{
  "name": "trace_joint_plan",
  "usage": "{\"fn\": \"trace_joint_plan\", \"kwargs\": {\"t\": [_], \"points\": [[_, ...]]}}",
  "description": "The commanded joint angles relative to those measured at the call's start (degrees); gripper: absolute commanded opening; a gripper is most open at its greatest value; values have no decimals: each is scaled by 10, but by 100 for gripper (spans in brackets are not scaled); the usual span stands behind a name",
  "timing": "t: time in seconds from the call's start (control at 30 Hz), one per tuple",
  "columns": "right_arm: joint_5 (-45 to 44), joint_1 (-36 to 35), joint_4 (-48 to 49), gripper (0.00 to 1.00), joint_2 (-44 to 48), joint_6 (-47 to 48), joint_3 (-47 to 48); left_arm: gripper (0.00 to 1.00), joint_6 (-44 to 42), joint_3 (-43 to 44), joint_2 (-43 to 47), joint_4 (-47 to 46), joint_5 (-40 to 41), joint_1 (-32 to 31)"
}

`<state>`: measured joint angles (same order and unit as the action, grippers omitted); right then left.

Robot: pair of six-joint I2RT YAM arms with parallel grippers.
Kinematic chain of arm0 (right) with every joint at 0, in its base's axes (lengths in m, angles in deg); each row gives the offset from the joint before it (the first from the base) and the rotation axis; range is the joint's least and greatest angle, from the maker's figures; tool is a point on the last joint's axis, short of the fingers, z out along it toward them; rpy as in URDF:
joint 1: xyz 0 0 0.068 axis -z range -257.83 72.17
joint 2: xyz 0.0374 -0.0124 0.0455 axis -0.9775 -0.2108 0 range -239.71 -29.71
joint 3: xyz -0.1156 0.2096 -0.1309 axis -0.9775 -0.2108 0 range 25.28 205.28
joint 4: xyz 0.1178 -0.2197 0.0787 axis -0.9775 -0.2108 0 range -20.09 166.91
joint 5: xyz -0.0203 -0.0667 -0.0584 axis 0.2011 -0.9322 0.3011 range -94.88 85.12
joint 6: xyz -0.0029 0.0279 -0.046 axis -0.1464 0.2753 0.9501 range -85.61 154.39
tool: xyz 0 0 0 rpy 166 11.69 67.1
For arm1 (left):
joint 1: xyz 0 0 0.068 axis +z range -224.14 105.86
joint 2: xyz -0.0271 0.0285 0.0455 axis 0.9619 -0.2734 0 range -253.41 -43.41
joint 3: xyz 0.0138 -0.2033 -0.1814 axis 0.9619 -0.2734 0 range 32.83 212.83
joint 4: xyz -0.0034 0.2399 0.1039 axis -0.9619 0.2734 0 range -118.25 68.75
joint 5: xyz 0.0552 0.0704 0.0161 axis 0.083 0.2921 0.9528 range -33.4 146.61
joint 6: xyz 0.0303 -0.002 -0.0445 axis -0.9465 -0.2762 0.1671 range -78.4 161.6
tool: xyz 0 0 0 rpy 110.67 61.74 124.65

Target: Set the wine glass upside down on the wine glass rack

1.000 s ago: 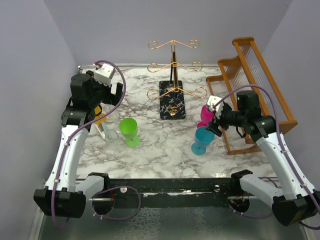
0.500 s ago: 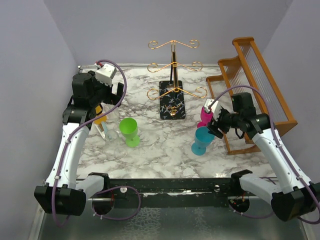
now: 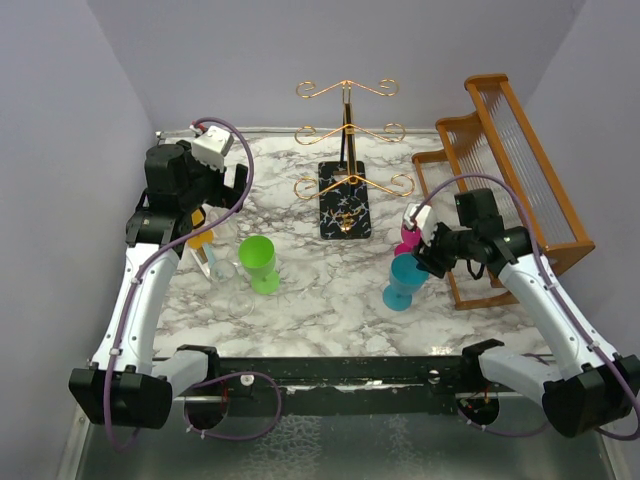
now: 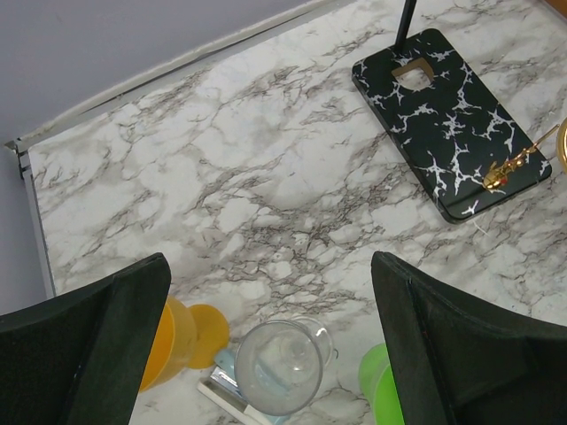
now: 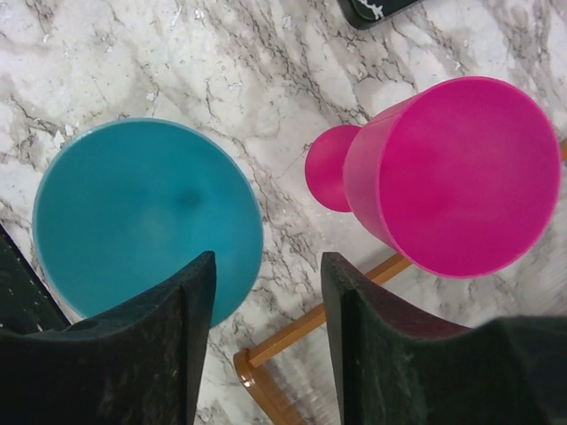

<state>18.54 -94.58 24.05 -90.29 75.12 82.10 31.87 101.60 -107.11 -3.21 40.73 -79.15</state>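
Observation:
The gold wire wine glass rack [image 3: 345, 130] stands at the back centre on its black speckled base [image 3: 344, 200], which also shows in the left wrist view [image 4: 452, 124]. Its arms are bare. Upright wine glasses stand on the table: clear [image 4: 279, 367], orange [image 4: 173, 341] and green [image 3: 258, 262] on the left, teal [image 5: 146, 217] and pink [image 5: 461, 173] on the right. My left gripper [image 4: 268, 266] is open and empty, above the clear glass. My right gripper [image 5: 267, 261] is half open, closing and empty, above the gap between the teal and pink glasses.
A brown wooden slatted rack [image 3: 500, 170] stands along the right side, its near corner [image 5: 283, 341] just below my right fingers. A small pale flat object [image 4: 226, 398] lies under the clear glass. Walls close the back and sides.
My right arm has moved down a little, closer over the teal and pink glasses. My left arm has barely moved. No glass has moved.

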Motion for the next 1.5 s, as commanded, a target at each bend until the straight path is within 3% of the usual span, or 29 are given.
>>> {"fn": "trace_joint_plan", "kwargs": {"t": [0.0, 0.13, 0.5, 0.63, 0.83, 1.0, 1.23, 1.33, 1.47], "points": [[3, -6, 19, 48, -10, -8, -10, 99, 3, 10, -4, -12, 2, -3], [38, -7, 25, 41, -15, 0, -10, 99, -1, 7, -4, -16, 8, -3], [147, -7, 26, 9, -36, 25, 15, 99, -9, 6, 1, -10, 4, -3], [207, -7, 3, 2, -54, 46, 49, 99, -9, 22, -4, 0, -1, -3], [315, -7, -30, 1, -62, 64, 137, 99, 1, 56, -6, 23, -24, -3], [398, -7, -17, 1, -46, 46, 194, 99, 28, 84, -13, 31, -99, -3], [469, -7, 76, 1, -35, -62, 261, 99, 117, 130, -24, -1, -213, -4], [448, -7, 133, 1, -41, -131, 289, 98, 167, 137, -30, -25, -249, -4], [346, -7, 218, 1, -52, -230, 320, 97, 225, 144, -42, -54, -303, -7]]}}
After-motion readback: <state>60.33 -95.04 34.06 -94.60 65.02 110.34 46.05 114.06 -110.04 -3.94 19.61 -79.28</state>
